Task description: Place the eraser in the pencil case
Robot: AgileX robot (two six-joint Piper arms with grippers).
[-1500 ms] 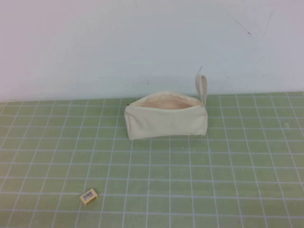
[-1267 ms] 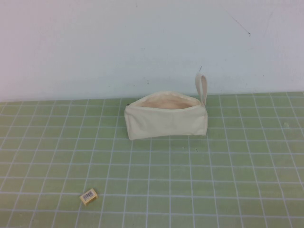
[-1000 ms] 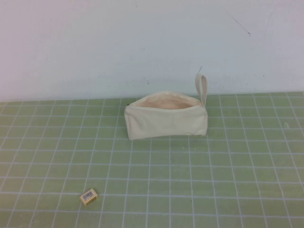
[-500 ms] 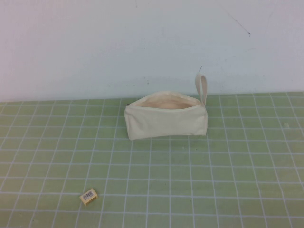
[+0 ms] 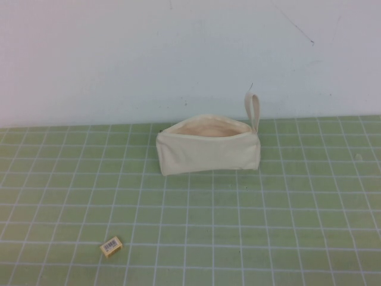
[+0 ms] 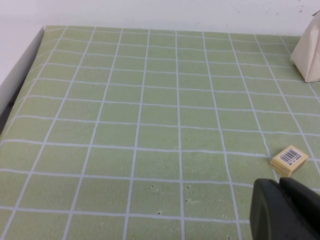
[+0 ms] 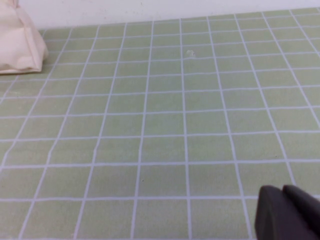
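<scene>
The eraser (image 5: 111, 246), a tiny tan-yellow block with a white barcode label, lies on the green grid mat at the front left. It also shows in the left wrist view (image 6: 289, 160). The pencil case (image 5: 208, 151), a cream-white pouch, stands open near the back wall with its loop strap (image 5: 254, 111) upright at its right end. One end of it shows in the left wrist view (image 6: 310, 55) and in the right wrist view (image 7: 17, 42). My left gripper (image 6: 281, 186) is shut and empty, just short of the eraser. My right gripper (image 7: 284, 192) is shut and empty over bare mat.
The green grid mat (image 5: 268, 208) covers the table up to a white wall (image 5: 119, 53) behind the pencil case. The mat's left edge and a drop show in the left wrist view (image 6: 20, 80). Neither arm shows in the high view.
</scene>
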